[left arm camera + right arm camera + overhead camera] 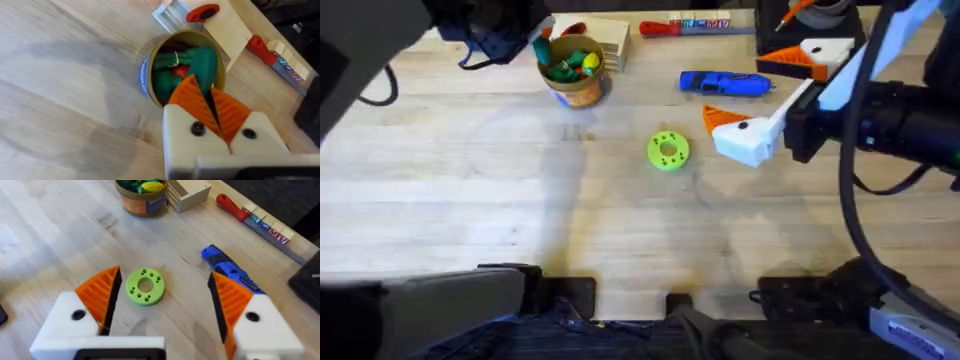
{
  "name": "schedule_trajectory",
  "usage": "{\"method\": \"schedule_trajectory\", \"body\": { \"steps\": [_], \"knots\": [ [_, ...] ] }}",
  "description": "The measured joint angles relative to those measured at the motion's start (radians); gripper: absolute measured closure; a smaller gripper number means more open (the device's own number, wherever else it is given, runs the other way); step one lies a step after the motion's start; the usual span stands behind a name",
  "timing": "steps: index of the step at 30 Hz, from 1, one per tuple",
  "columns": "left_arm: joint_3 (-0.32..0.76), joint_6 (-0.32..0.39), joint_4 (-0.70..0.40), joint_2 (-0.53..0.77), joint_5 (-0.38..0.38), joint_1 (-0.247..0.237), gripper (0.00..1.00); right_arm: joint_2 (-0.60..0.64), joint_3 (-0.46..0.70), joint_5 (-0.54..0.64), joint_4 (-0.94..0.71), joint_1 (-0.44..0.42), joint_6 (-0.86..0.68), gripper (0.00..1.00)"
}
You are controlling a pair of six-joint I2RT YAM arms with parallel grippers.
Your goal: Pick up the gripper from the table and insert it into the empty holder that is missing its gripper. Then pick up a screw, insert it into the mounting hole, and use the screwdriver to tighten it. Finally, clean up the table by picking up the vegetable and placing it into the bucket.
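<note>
I have the pale wooden table [470,200] below, and at the upper left of the overhead frame the round tan-orange bucket [573,70]. My left pincer [212,107] is clamped narrow on the smooth teal-green oval toy vegetable [204,65], right over the bucket; I judge it light, hard and slippery, best pinched mid-body. My right pincer [162,300] gapes wide, holding nothing, above the lime-green disc [145,286].

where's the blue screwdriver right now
The screwdriver lies flat on the table at the far right of centre in the overhead view, beyond the lime-green disc and just past the open right gripper.
</note>
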Motion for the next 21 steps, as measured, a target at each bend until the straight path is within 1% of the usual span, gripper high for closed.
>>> {"method": "schedule_trajectory", "body": {
  "steps": [5,7,8,11,13,16,17,18,21],
  "knots": [
    [0.000,0.001,0.071,0.105,0.032,0.000,0.976,0.005,0.000,0.000,0.002,0.000,0.000,0.010],
    [0.000,0.001,0.081,0.135,0.042,0.000,0.976,0.005,0.000,0.000,0.003,0.000,0.000,0.010],
    [0.000,0.001,0.080,0.146,0.045,0.000,0.955,0.005,0.000,0.000,0.002,0.000,0.000,0.010],
    [0.000,0.002,0.080,0.159,0.052,0.000,0.647,0.005,0.000,0.000,0.002,0.000,0.000,0.010],
    [0.000,0.004,0.081,0.157,0.054,0.000,0.485,0.005,0.000,0.000,0.002,0.000,0.000,0.010],
    [0.000,0.006,0.084,0.155,0.055,0.000,0.104,0.005,0.000,0.000,0.003,0.000,0.000,0.010],
    [0.000,0.008,0.083,0.154,0.058,0.000,0.035,0.005,0.000,0.000,0.002,0.000,0.000,0.009],
    [0.000,0.010,0.081,0.153,0.061,0.000,0.016,0.005,0.000,0.000,0.003,0.000,0.000,0.010],
    [0.000,0.032,0.075,0.126,0.076,0.000,0.009,0.005,0.000,0.000,0.003,0.000,0.000,0.010]
  ]
}}
